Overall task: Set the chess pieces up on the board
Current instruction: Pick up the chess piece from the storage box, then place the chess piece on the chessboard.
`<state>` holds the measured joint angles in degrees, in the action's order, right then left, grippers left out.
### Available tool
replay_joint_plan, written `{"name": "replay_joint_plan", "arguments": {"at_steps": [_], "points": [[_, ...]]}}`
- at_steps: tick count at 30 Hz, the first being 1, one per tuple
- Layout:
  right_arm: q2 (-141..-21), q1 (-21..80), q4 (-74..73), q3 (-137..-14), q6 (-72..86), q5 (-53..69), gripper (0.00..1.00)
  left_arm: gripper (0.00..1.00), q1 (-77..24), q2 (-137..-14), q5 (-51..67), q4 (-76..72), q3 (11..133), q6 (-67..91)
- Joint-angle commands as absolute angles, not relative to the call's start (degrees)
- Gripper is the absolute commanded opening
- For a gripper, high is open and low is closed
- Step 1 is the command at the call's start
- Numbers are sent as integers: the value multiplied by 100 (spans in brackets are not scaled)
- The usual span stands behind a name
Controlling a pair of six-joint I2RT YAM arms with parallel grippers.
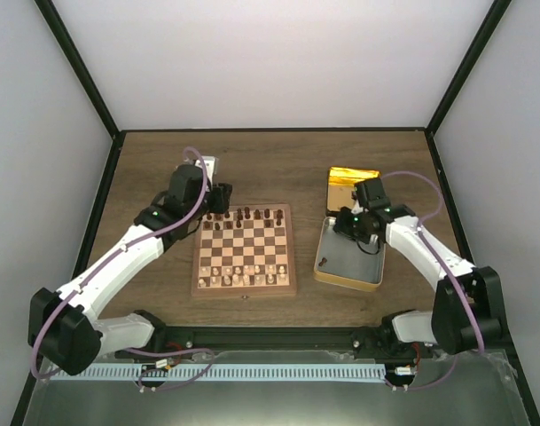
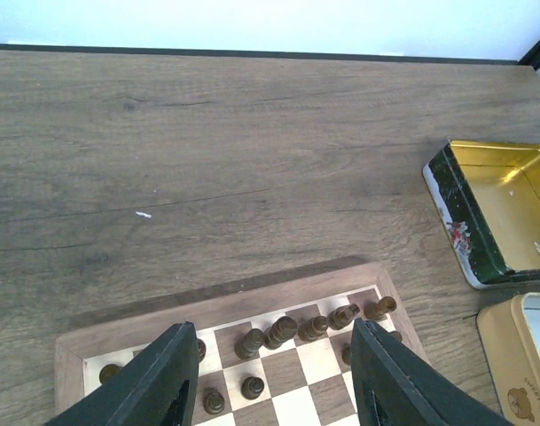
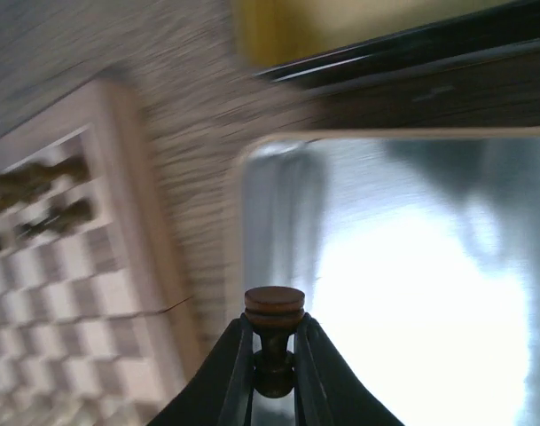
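A dark brown chessman [image 3: 274, 306] hangs pinched at the neck between the right arm's fingers [image 3: 234, 373], above the shiny floor of the shallow tin tray [image 3: 385, 266] just beside the chessboard [image 1: 244, 291]. The fingers are drawn narrow on the piece, whose flat round base sticks out beyond their tips. Which piece it is cannot be told.

The grip looks slim. On the way to the board the little chessman could twist or slip out, dropping back into the tray or rolling across the desk [image 1: 278, 169]. Set down carelessly, the bulky fingers could also topple the dark chess pieces [image 1: 245, 215] crowding the far ranks.

The left arm's fingers [image 2: 159, 382] hover about half open over the board's far left corner, holding nothing and touching nothing. They may crowd any approach to that end. The gold tin [image 1: 352, 177] lies behind the tray.
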<state>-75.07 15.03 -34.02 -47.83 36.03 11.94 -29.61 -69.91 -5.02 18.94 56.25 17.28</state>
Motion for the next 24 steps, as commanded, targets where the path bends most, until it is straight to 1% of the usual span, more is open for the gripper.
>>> {"name": "replay_joint_plan", "arguments": {"at_steps": [1,3,7,14,19,24], "points": [[-7824,2271,-3664,-5427,3603,2181,4,49,-2944,-6790,-556,1733,5498,1863],[-8205,2671,-3752,-5730,3551,1980,4,49,-2944,-6682,-581,1764,5470,1871],[-9006,3151,-3900,-6338,3349,2032,4,51,-2944,-6400,-684,1846,5403,1835],[-10329,3594,-4606,-7479,2991,1878,4,52,-2936,-6120,-625,1873,5376,1676],[-10802,3702,-5181,-7965,2906,1862,5,53,-2936,-5913,-826,1872,5266,1644],[-10985,3852,-5685,-8218,2856,1952,6,53,-2936,-5837,-806,1832,5187,1657]]}}
